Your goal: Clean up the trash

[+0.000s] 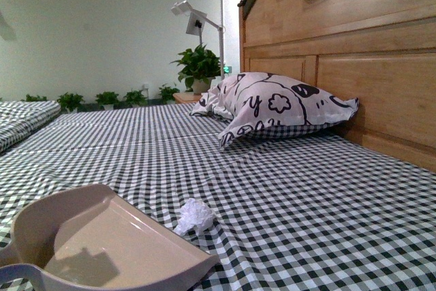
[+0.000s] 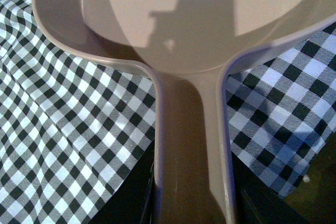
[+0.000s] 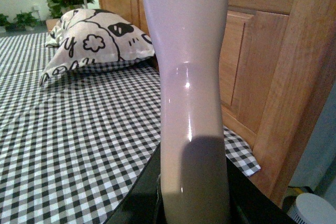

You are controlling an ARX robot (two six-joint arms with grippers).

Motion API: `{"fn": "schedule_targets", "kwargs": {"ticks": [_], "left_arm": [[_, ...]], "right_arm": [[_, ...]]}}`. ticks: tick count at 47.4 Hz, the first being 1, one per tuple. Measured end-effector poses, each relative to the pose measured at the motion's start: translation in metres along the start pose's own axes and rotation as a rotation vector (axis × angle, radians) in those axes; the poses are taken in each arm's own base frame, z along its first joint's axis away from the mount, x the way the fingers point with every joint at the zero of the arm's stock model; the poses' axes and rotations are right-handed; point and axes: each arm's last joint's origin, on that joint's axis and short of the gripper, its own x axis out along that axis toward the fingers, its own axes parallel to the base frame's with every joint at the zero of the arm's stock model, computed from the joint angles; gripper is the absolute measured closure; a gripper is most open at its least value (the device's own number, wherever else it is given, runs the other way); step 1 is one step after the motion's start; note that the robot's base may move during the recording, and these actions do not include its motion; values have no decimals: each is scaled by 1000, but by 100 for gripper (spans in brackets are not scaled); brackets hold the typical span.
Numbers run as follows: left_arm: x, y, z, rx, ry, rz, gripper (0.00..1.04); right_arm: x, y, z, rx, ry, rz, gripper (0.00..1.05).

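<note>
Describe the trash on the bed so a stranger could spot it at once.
From the wooden headboard, come across the checked sheet to the beige dustpan at the near edge. Right by its open lip sits a small crumpled wad of white paper. It is plain white, wrinkled, and far smaller than the printed pillow.

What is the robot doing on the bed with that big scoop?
It is tidying up. Its left tool holds the beige dustpan by its stem, resting on the checked bedsheet. A small paper wad lies just beside the pan's edge, not yet inside. Its right tool grips a pale handle, whose working end is out of view.
</note>
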Motion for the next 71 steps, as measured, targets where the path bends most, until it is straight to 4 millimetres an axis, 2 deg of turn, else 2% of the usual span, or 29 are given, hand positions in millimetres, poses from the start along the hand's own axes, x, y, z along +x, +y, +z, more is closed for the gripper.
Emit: {"fn": "schedule_targets", "kwargs": {"ticks": [14,29,61,66,71], "left_arm": [[5,-3,-2,0,19,-27,78],[-3,-1,0,16,54,-93,78],[-3,-1,-2,30,54,-75,78],[-3,-2,-2,29,54,-75,78],[-3,-2,-2,31,55,-73,78]], "right_arm": [[0,0,0,0,0,0,86],[0,0,0,0,0,0,86],[0,0,0,0,0,0,86],[6,5,1,-103,170,-1,86],[23,23,9,-204,314,115,86]]}}
